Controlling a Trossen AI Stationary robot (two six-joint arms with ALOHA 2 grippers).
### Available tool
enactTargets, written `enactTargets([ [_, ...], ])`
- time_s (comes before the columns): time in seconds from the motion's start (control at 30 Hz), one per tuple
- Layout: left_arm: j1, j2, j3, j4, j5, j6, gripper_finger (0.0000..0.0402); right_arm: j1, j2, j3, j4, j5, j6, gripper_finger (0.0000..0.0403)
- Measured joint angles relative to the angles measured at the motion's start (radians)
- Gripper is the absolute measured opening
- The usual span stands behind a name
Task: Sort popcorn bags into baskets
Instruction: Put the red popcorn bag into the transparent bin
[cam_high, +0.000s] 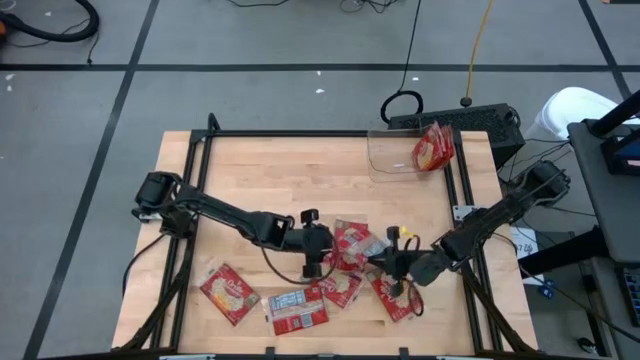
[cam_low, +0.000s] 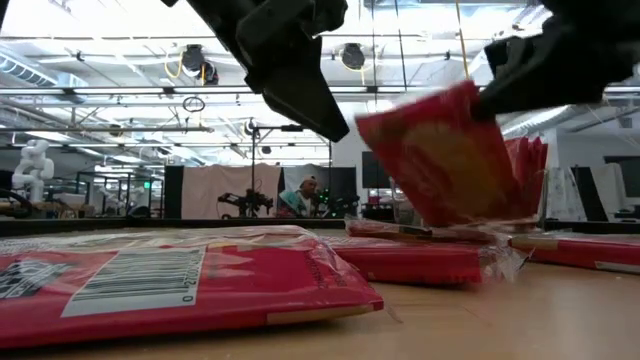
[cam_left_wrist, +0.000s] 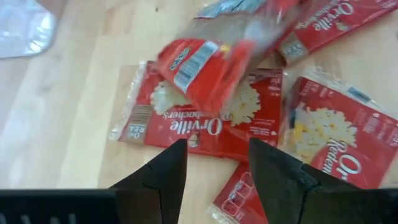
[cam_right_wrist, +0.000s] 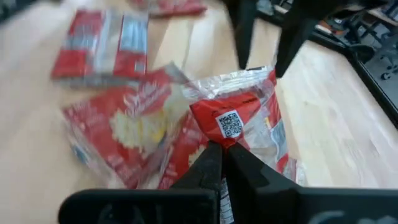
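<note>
The popcorn bags (cam_high: 340, 262) are flat red packets in clear wrap, some showing a cream popcorn picture and white lettering, others a pale label panel with a barcode; most lie clustered and overlapping on the front half of the wooden desk (cam_high: 280, 175), with one packet (cam_high: 229, 293) apart at the front left and a label-side one (cam_high: 298, 310) just beside it. Several more bags sit in the clear basket (cam_high: 392, 160) at the desk's far right corner. The right end effector (cam_right_wrist: 224, 155) has its fingers pressed together on the corner of a lifted bag (cam_right_wrist: 239, 127), which is tilted up off the pile with its QR-code edge toward the wrist; in the low view that same raised bag (cam_low: 445, 160) hangs at a slant above the packets lying flat. The left end effector (cam_left_wrist: 214, 163) stands spread, holding nothing, just over the pile near the lifted bag, its two dark fingers (cam_left_wrist: 168, 171) parted above a packet with the popcorn picture (cam_left_wrist: 205, 121). The two arms meet closely over the centre of the cluster, so each crowds the other's reach. Beyond the desk's far right edge lies a black keyboard-like box (cam_high: 470, 120) with cables.
</note>
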Motion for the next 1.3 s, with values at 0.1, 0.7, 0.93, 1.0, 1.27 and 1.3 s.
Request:
enactTargets([
  [0.1,-0.009,0.0,0.0,0.003,-0.041,-0.003,0.0177,0.0,-0.064,0.0,0.002,0.001,0.051,0.0],
  [0.7,-0.062,0.002,0.0,0.232,-0.196,-0.011,0.0177,-0.001,-0.245,0.0,0.177,0.264,0.048,0.0],
  [0.93,-0.077,0.02,0.0,0.434,-0.271,0.088,0.0178,-0.02,-0.243,0.0,0.348,0.289,-0.031,0.0],
  [1.0,-0.079,0.046,0.001,0.502,-0.254,0.105,0.0182,-0.034,-0.243,0.0,0.393,0.29,-0.051,0.0],
  [1.27,-0.091,0.158,0.001,0.697,-0.415,0.221,0.0272,-0.097,-0.243,0.0,0.533,0.289,-0.12,0.0],
  [1.3,-0.095,0.168,0.001,0.733,-0.463,0.251,0.0286,-0.107,-0.243,0.0,0.546,0.288,-0.124,0.0],
])
